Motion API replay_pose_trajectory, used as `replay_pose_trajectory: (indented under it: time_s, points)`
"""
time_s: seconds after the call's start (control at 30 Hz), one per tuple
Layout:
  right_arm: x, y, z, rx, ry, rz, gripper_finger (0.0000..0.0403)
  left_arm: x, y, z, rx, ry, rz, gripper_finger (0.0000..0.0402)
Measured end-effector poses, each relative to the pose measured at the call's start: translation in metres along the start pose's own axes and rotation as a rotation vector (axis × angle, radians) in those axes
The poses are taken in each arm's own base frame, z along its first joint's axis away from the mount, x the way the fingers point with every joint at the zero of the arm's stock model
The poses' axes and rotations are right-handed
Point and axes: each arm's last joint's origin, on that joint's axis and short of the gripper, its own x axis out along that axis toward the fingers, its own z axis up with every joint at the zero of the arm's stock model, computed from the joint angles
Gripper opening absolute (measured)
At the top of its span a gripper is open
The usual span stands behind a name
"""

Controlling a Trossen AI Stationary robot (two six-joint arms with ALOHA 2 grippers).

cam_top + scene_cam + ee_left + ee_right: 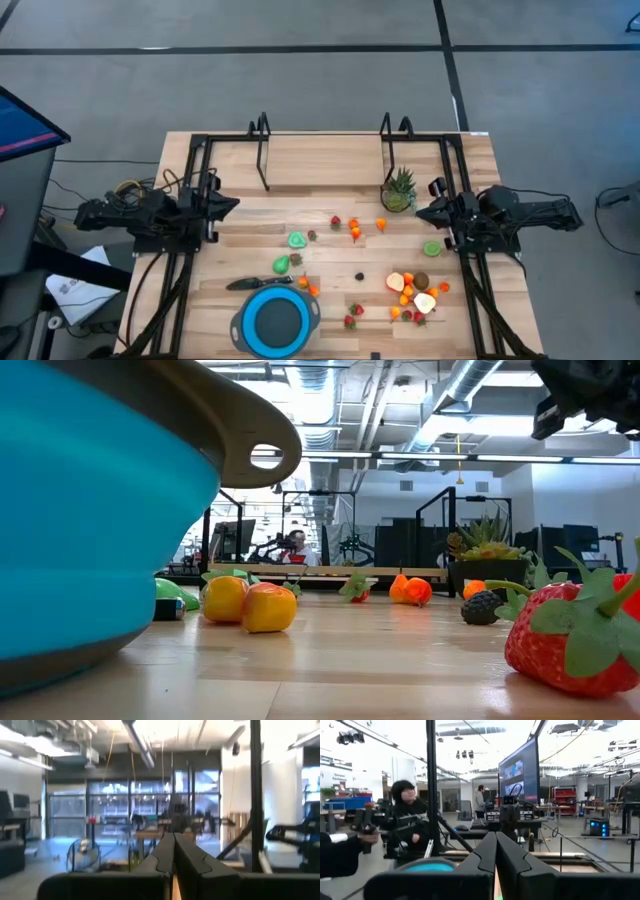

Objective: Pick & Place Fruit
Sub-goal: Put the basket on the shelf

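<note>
Small toy fruits lie scattered over the wooden table: a cluster of peach halves, kiwi and strawberries at the near right, a lime, a green pear, another green piece, and orange pieces mid-table. My left gripper hovers shut at the left edge and my right gripper shut at the right edge; each points inward and tips a little upward, clear of every fruit. Both wrist views show their fingers pressed together with nothing between them.
A blue bowl with a dark handle sits at the near edge, left of centre. A spiky green plant stands at the far right near my right gripper. A black frame borders the table. A person shows beyond the table.
</note>
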Motion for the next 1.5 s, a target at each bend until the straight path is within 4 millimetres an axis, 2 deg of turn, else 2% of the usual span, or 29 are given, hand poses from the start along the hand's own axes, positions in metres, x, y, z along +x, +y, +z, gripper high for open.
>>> replay_pose_trajectory:
  time_s: [0.2,0.33,0.53,0.73,0.87,1.03,1.27,1.5]
  points:
    - [0.000,0.000,0.001,-0.040,-0.006,0.000,0.0000,0.003,-0.006,-0.006,-0.112,0.060,-0.057,0.0001]
    - [0.000,0.000,0.000,-0.040,-0.005,0.000,0.0000,0.011,-0.011,-0.010,-0.087,0.152,-0.061,0.0001]
    - [0.000,0.000,0.000,-0.008,-0.005,0.000,0.0000,0.037,-0.016,-0.007,-0.019,0.250,-0.056,0.0001]
    - [0.000,0.000,0.000,0.122,-0.005,0.000,0.0000,0.067,-0.028,-0.009,-0.025,0.352,-0.198,0.0001]
    - [0.000,0.000,0.001,0.152,-0.007,0.000,0.0000,0.082,-0.042,-0.010,-0.041,0.371,-0.290,0.0001]
    - [0.000,0.000,0.001,0.152,-0.014,0.001,0.0000,0.098,-0.065,0.000,-0.057,0.355,-0.346,0.0001]
    - [0.000,0.000,0.001,0.152,-0.015,0.001,0.0000,0.112,-0.095,0.008,-0.044,0.367,-0.297,0.0001]
    - [0.000,0.000,0.001,0.152,-0.014,0.001,0.0000,0.117,-0.122,0.014,-0.034,0.378,-0.249,0.0001]
